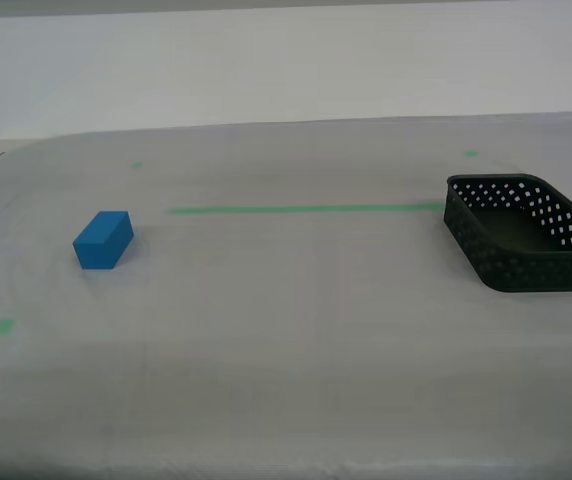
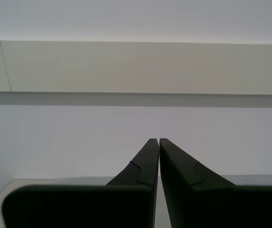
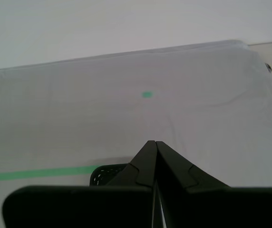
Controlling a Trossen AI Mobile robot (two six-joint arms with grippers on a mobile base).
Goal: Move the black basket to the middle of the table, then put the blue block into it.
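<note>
The black basket (image 1: 524,232) stands empty on the table (image 1: 286,350) at the exterior view's right, at the end of a green tape line (image 1: 306,209). The blue block (image 1: 103,240) lies on the cloth at the exterior view's left. No arm shows in the exterior view. In the first wrist view my first gripper (image 3: 152,142) is shut, its tips together above the cloth, with a corner of the black basket (image 3: 105,173) just showing behind its fingers. In the second wrist view my second gripper (image 2: 155,140) is shut too and faces a pale wall, with nothing between its fingers.
Small green tape bits (image 1: 3,326) mark the cloth near the exterior view's left edge and at the back (image 1: 471,153). Another green bit (image 3: 147,94) shows in the first wrist view. A white wall rises behind the table's far edge.
</note>
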